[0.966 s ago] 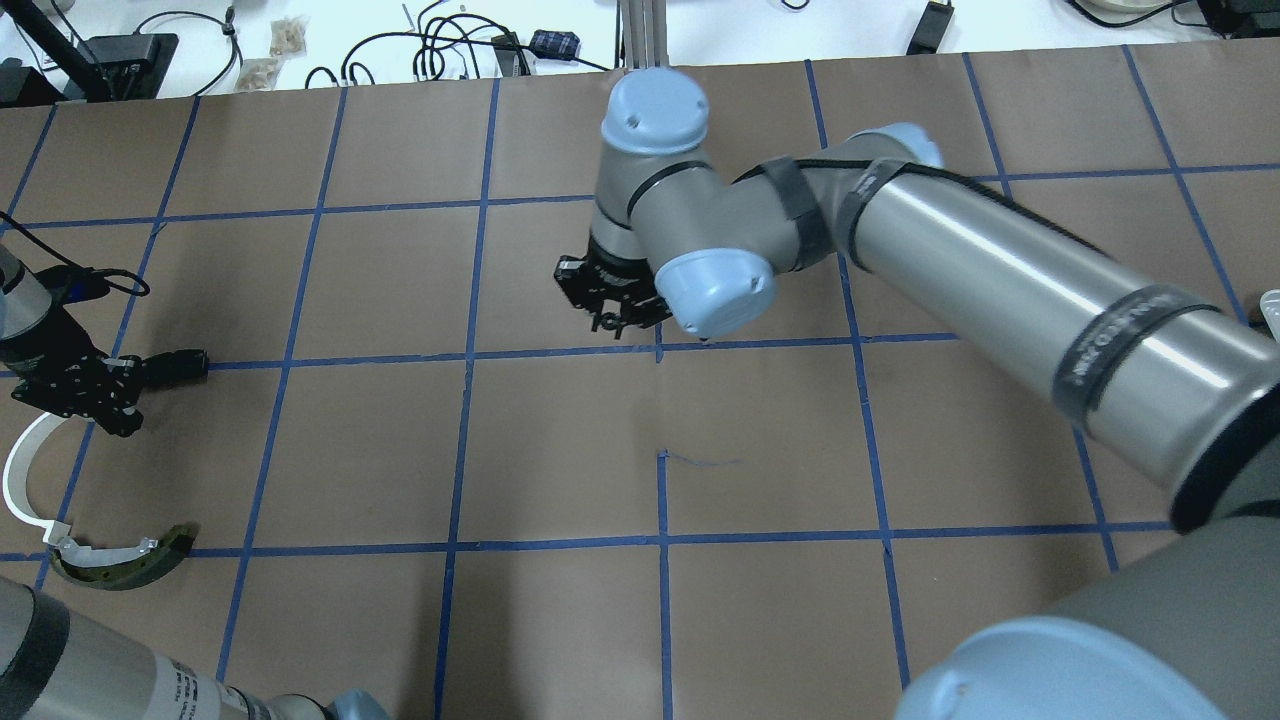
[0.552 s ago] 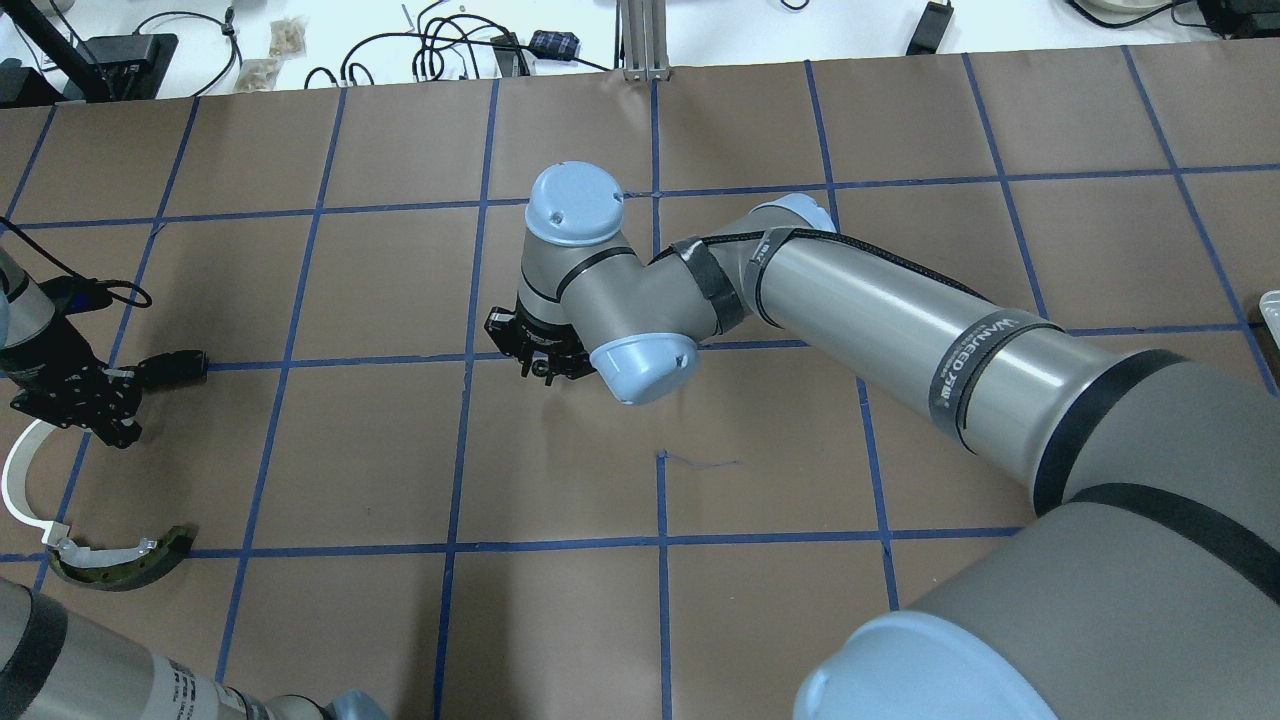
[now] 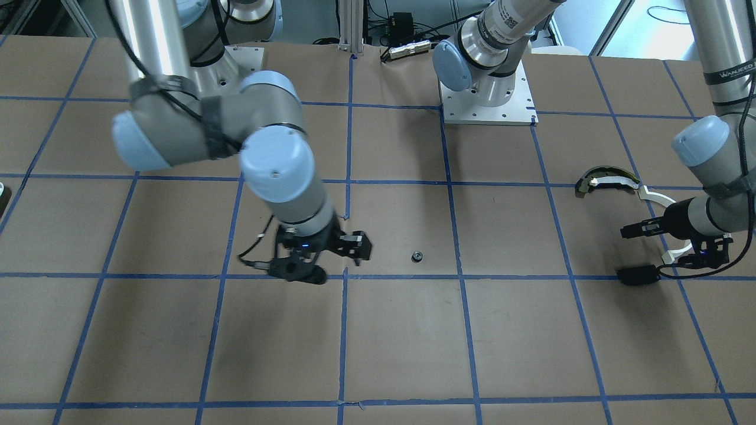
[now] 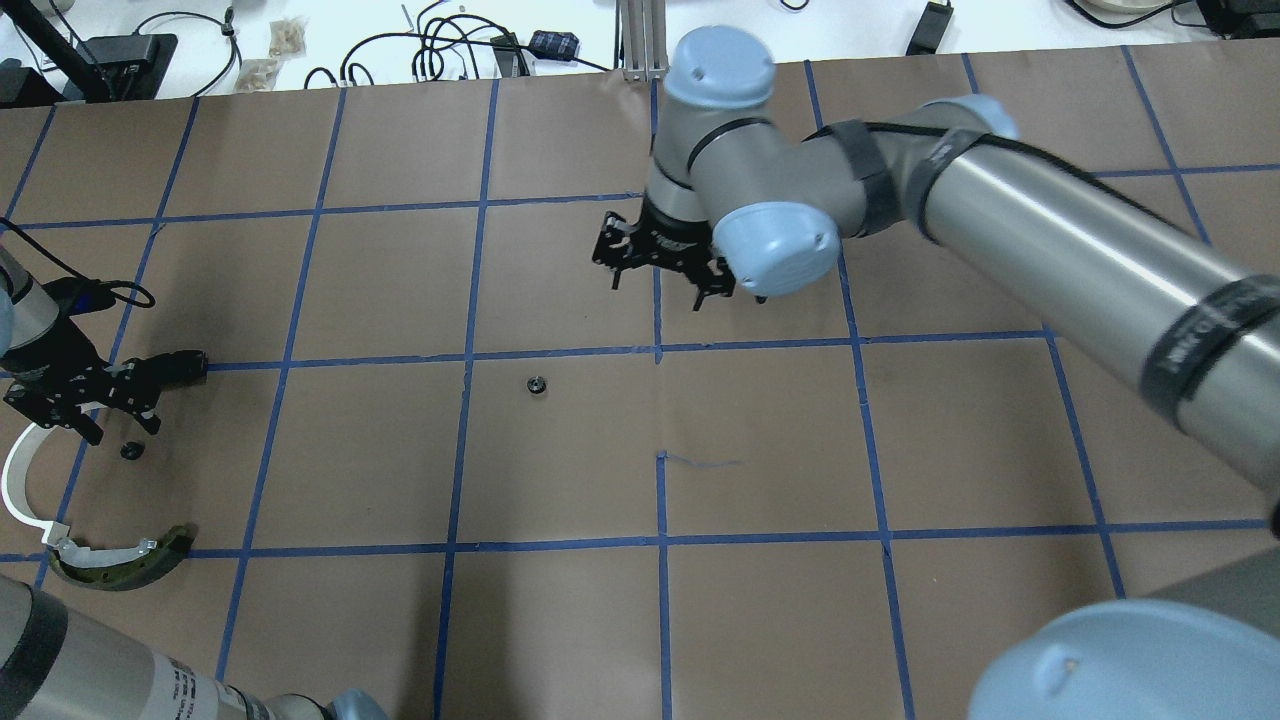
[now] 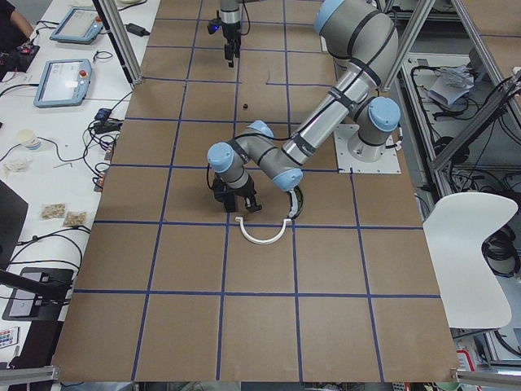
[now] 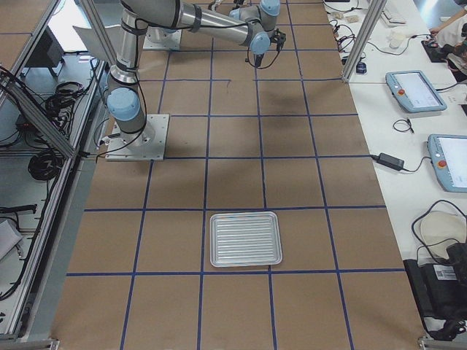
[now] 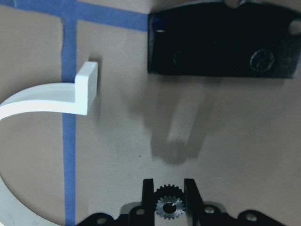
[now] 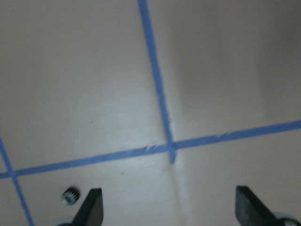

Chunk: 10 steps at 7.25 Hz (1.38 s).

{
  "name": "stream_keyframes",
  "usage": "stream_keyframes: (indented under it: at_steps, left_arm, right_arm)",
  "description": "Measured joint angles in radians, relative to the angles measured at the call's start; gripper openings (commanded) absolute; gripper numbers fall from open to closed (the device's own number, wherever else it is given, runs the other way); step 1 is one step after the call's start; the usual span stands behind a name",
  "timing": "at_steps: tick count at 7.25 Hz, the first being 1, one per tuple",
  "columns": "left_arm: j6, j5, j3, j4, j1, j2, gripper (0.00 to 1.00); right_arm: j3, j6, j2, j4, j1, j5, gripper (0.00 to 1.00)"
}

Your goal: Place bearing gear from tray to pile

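Note:
My left gripper (image 7: pixel 169 183) is low over the table at the far left, its fingers half open on either side of a small toothed bearing gear (image 7: pixel 169 206); the gear also shows in the overhead view (image 4: pixel 130 451). The pile lies around it: a white arc strip (image 4: pixel 20 480), a dark-and-tan curved piece (image 4: pixel 120 560) and a black plate (image 4: pixel 175 367). My right gripper (image 4: pixel 658 290) is open and empty, raised over the table's middle. A second bearing gear (image 4: pixel 537 384) lies loose on the table, also in the right wrist view (image 8: pixel 70 194). The silver tray (image 6: pixel 211 239) looks bare.
The brown table top carries a blue tape grid (image 4: pixel 660 350). Cables and small boxes (image 4: pixel 450 45) lie beyond the far edge. The right arm's long forearm (image 4: pixel 1080 240) spans the right half of the table.
My right arm swung in over the middle, then pulled back toward the far side, leaving a gear on the table. My left gripper shifted slightly and its gear now shows.

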Motion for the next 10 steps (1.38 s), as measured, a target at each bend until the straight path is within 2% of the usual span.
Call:
stream_keyframes:
  at_steps: [2,3,4,5,6,8,10]
  left_arm:
    - [-0.003,-0.015,0.017,-0.003,-0.035,0.019,1.00]
    - [-0.023,-0.059,0.045,-0.002,-0.104,0.034,1.00]
    - [-0.070,-0.105,0.081,-0.001,-0.200,0.047,1.00]
    - [-0.118,-0.128,0.107,-0.001,-0.306,0.060,1.00]
    - [-0.162,-0.138,0.118,0.001,-0.418,0.071,1.00]
    - [-0.276,-0.143,0.117,0.011,-0.631,0.074,1.00]
    - [-0.361,-0.157,0.094,0.076,-0.786,0.048,1.00]
  right_arm:
    - [-0.039,-0.306,-0.142,0.170,-0.200,-0.079,1.00]
    - [-0.089,-0.373,-0.202,0.286,-0.251,-0.130,1.00]
    - [-0.118,-0.366,-0.254,0.385,-0.248,-0.163,1.00]
    - [-0.101,-0.333,-0.305,0.443,-0.207,-0.175,1.00]
    - [-0.049,-0.317,-0.346,0.459,-0.165,-0.175,1.00]
    - [0.034,-0.367,-0.405,0.410,-0.149,-0.184,1.00]
    - [0.017,-0.423,-0.433,0.391,-0.186,-0.197,1.00]
